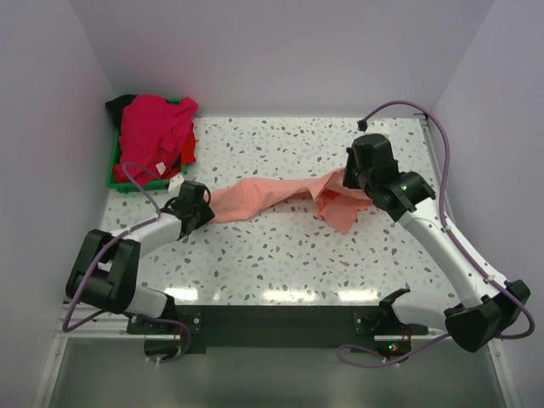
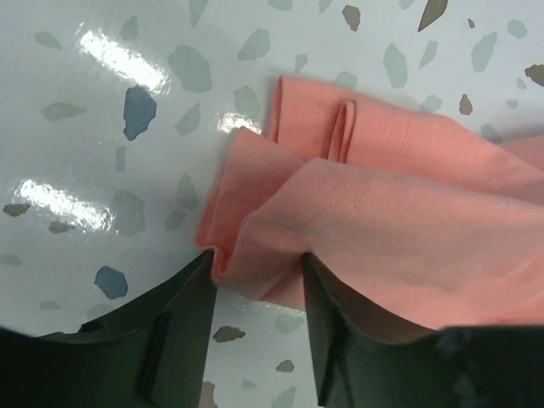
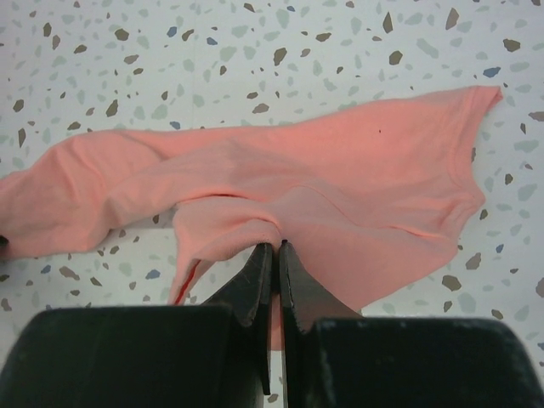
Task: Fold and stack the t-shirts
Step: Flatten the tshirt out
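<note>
The salmon-pink t-shirt (image 1: 280,194) lies stretched in a rumpled band across the middle of the table. My left gripper (image 1: 206,206) is at its left end. In the left wrist view the jaws (image 2: 257,268) stand apart, with the shirt's bunched hem (image 2: 382,212) lying between the fingertips. My right gripper (image 1: 350,180) is at the shirt's right end. In the right wrist view it (image 3: 278,246) is shut on a fold of the shirt (image 3: 340,170). A pile of a magenta-pink t-shirt (image 1: 153,127), a red one (image 1: 187,149) and a black one (image 1: 123,102) sits at the back left.
The pile of shirts fills a green tray (image 1: 115,174) at the table's back left corner, just behind the left gripper. White walls close the left, back and right sides. The table is speckled terrazzo (image 1: 280,255).
</note>
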